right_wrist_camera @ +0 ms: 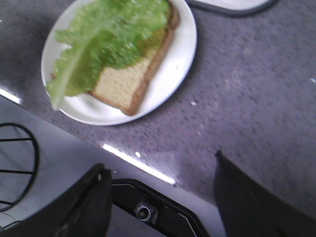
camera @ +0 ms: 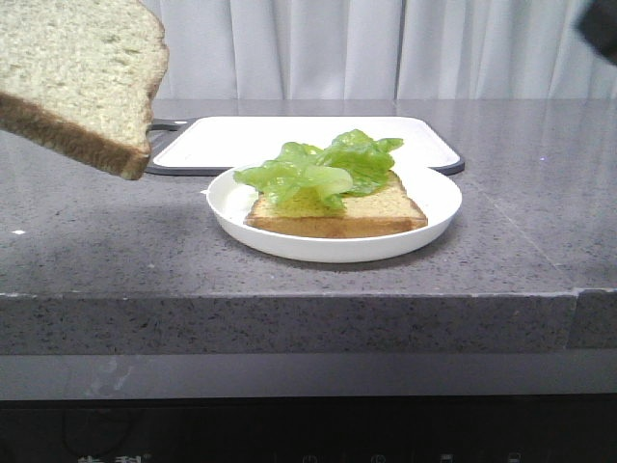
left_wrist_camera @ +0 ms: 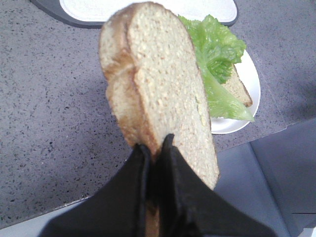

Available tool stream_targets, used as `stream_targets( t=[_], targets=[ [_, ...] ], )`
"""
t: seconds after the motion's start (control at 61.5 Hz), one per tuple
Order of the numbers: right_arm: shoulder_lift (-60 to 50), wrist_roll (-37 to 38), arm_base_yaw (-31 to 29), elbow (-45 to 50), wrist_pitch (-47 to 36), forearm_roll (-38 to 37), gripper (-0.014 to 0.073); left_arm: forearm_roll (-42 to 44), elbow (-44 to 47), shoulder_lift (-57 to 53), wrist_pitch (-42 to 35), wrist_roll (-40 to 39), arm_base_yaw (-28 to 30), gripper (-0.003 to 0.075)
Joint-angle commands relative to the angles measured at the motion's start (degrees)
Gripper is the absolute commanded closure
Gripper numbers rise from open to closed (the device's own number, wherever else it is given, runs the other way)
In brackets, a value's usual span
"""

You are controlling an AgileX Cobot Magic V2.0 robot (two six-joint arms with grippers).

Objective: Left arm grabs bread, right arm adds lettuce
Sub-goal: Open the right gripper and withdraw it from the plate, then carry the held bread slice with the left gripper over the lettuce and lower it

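You are looking across a grey speckled stone countertop (camera: 501, 222) whose thick front edge is running across the front view, with a seam showing near its right end. Pale curtains (camera: 386, 48) are hanging in soft vertical folds behind it, closing off the back. Even, diffuse light is falling over the surface, casting faint shadows, and a dark panel (camera: 308, 429) is sitting below the counter edge.

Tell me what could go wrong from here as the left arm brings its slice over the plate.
The left gripper pinches the bread only at one edge, so the slice could sag, tear or slip. The lettuce sits loose and off-centre on the slice on the plate, its tip overhanging; a careless landing might push it off. The open right gripper seems clear.
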Motion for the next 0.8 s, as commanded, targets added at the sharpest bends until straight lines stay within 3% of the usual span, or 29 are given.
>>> stream_targets(
  t=[0.0,0.342,0.488,0.781],
  targets=[
    [-4.0,4.4,-0.4,-1.6,0.8,-4.3,0.0124,-2.1,-1.6,-0.9,-3.2,0.0,0.1,0.0741],
    [-11.2,4.8,-0.4,-1.4,1.7,-4.4,0.0124,-2.7,-1.6,-0.7,-6.8,-0.1,0.1,0.0741],
    [-11.2,4.8,-0.4,-1.4,1.7,-4.4,0.0124,-9.2,-1.7,1.5,-9.8,0.6,0.1,0.0741],
    [-11.1,4.8,-0.4,-1.4,1.2,-4.4,0.0124,-37.1,-2.0,13.0,-8.8,24.0,0.1,0.0741]
  ],
)
